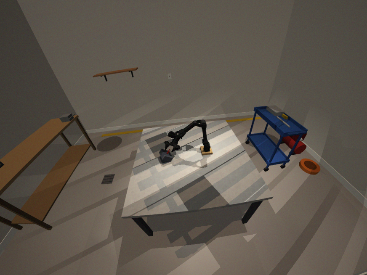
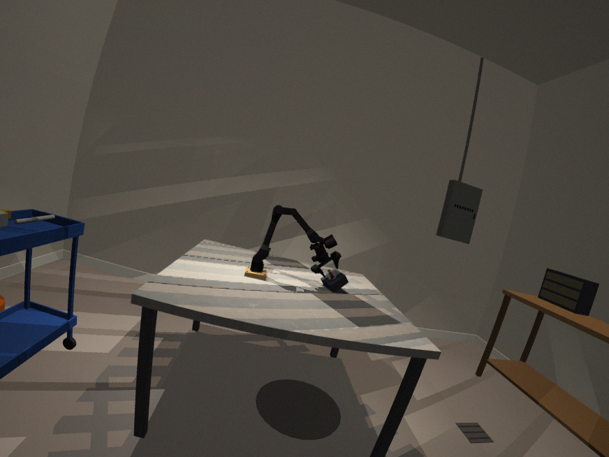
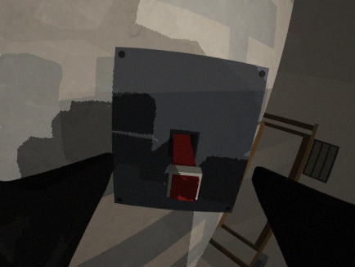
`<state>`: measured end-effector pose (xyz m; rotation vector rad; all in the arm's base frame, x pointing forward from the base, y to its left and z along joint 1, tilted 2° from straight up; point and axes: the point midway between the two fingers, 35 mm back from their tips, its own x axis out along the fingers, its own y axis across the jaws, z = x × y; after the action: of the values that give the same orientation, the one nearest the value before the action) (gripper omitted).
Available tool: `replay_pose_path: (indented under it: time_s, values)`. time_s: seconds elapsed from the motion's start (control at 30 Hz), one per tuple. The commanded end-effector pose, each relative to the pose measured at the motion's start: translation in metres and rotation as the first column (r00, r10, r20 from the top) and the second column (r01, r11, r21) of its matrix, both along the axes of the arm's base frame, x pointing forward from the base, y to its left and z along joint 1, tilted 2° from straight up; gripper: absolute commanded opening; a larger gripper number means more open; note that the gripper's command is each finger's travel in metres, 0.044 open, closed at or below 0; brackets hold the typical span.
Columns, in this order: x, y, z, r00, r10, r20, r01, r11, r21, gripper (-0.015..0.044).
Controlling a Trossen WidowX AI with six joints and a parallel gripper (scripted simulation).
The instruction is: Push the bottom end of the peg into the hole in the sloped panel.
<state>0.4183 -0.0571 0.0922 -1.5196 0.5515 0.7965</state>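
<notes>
On the striped desk (image 1: 189, 189), a square-sided red peg (image 3: 183, 170) sits in the sloped grey panel (image 3: 185, 97); the arm's gripper (image 3: 181, 212) points down, jaws wide, holding nothing.

peg (image 3: 183, 174) red | panel (image 3: 185, 97) apparently dark grey | table (image 1: 207, 189) grey-striped
</notes>
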Motion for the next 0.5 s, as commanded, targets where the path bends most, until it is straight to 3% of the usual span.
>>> replay_pose_path:
  time_s: [0.0,0.47]
  values:
    - [-0.004,0.000,0.006,1.000,0.005,0.003,-0.005,1.000,0.001,0.0440]
    - [-0.017,-0.004,0.024,1.000,0.002,0.004,-0.002,1.000,-0.001,0.0440]
